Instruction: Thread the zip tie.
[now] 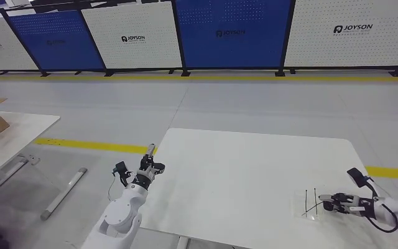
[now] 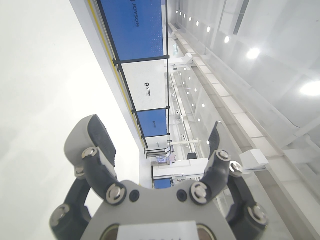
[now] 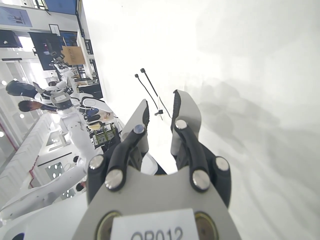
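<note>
- Left gripper (image 2: 156, 128) hangs at the white table's (image 1: 249, 180) left edge, jaws spread wide and empty.
- Right gripper (image 3: 161, 103) sits at the near right, jaws parted, clamping nothing.
- Black zip ties (image 3: 149, 82) lie on the table just beyond its fingertips.

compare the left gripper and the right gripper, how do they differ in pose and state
The left gripper has its jaws spread wide; the right gripper has them open but much narrower. The left gripper sits at one edge of the table, far from the zip ties; the right gripper is right beside them, pointed at them. Both are open and hold nothing.
</note>
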### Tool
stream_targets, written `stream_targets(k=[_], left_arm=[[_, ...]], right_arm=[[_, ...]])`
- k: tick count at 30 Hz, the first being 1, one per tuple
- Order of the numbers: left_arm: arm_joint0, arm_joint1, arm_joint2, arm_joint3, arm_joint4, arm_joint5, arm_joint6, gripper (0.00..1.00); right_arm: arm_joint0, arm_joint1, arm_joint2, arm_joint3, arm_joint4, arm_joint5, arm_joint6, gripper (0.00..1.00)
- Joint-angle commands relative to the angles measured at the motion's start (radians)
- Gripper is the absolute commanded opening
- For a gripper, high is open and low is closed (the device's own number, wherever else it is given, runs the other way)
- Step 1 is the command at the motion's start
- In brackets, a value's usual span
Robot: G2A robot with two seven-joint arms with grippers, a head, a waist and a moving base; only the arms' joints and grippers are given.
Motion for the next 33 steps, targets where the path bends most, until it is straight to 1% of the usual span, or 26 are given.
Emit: stream_targets(k=[1, 4, 8, 13, 17, 21, 23, 25, 28, 32, 33], left_arm=[[0.000, 0.000, 0.000, 0.000, 0.000, 0.000, 0.000, 1.00], [0.000, 0.000, 0.000, 0.000, 0.000, 0.000, 0.000, 1.00], [0.000, 0.000, 0.000, 0.000, 0.000, 0.000, 0.000, 1.00], [0.000, 0.000, 0.000, 0.000, 0.000, 0.000, 0.000, 1.00], [0.000, 0.000, 0.000, 0.000, 0.000, 0.000, 0.000, 1.00], [0.000, 0.000, 0.000, 0.000, 0.000, 0.000, 0.000, 1.00], [0.000, 0.000, 0.000, 0.000, 0.000, 0.000, 0.000, 1.00], [0.000, 0.000, 0.000, 0.000, 0.000, 0.000, 0.000, 1.00], [0.000, 0.000, 0.000, 0.000, 0.000, 0.000, 0.000, 1.00], [0.000, 0.000, 0.000, 0.000, 0.000, 0.000, 0.000, 1.00], [0.000, 0.000, 0.000, 0.000, 0.000, 0.000, 0.000, 1.00]], right_arm=[[0.001, 0.001, -0.001, 0.002, 0.001, -0.002, 0.000, 0.23], [0.003, 0.002, -0.001, 0.005, 0.003, -0.004, 0.001, 0.23], [0.003, 0.004, 0.001, 0.003, 0.010, -0.007, 0.001, 0.16], [-0.001, 0.007, 0.000, -0.007, 0.009, -0.005, 0.002, 0.16], [-0.003, 0.008, -0.004, -0.012, 0.008, -0.003, 0.000, 0.18], [-0.003, 0.009, -0.007, -0.013, 0.009, -0.002, -0.001, 0.13], [-0.002, 0.010, -0.008, -0.013, 0.007, 0.000, -0.005, 0.05], [-0.003, 0.010, -0.009, -0.015, 0.003, 0.002, -0.011, 0.00], [-0.006, 0.012, -0.008, -0.018, 0.008, 0.001, -0.013, 0.00], [-0.014, 0.016, 0.012, -0.013, 0.044, -0.025, 0.000, 0.00], [-0.019, 0.018, 0.022, -0.013, 0.067, -0.037, 0.011, 0.00]])
